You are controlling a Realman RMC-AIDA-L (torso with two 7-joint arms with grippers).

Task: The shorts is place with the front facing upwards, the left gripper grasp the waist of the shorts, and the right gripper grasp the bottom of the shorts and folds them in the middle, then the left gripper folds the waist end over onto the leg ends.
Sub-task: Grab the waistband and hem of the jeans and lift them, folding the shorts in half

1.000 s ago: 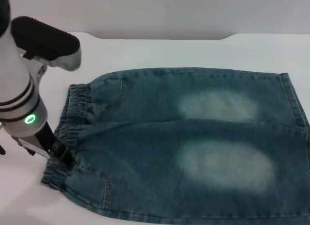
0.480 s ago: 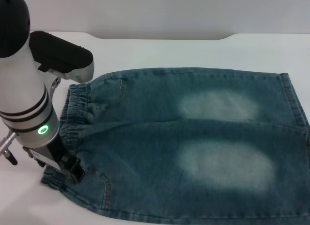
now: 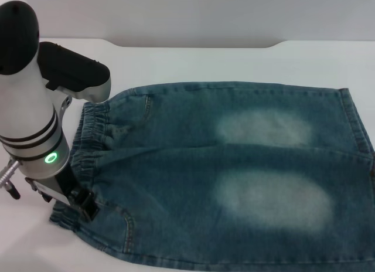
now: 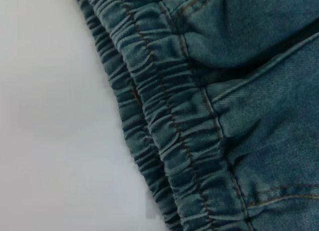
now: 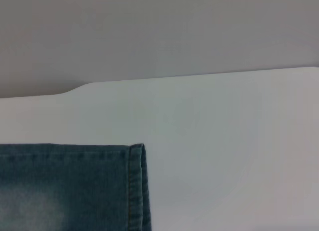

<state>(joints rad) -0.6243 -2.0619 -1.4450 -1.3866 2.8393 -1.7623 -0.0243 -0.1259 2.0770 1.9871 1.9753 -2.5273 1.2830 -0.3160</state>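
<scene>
Left gripper (image 3: 88, 207): low over the near corner of the elastic waistband (image 3: 88, 160), its black tip touching or nearly touching the denim; whether the fingers are parted or closed cannot be told.
Left arm (image 3: 32, 108): white with black bands and a green ring light, standing over the table's left edge beside the waist.
Denim shorts (image 3: 234, 172): spread flat on the white table (image 3: 234, 61), waist toward the robot's left, leg hems toward its right, two faded patches on the legs.
Waistband, left wrist view: gathered elastic (image 4: 164, 136) in close-up, running along bare tabletop (image 4: 55, 116).
Leg hem (image 5: 137, 186): one stitched corner lies flat on the table in the right wrist view.
Right gripper: outside every view.
</scene>
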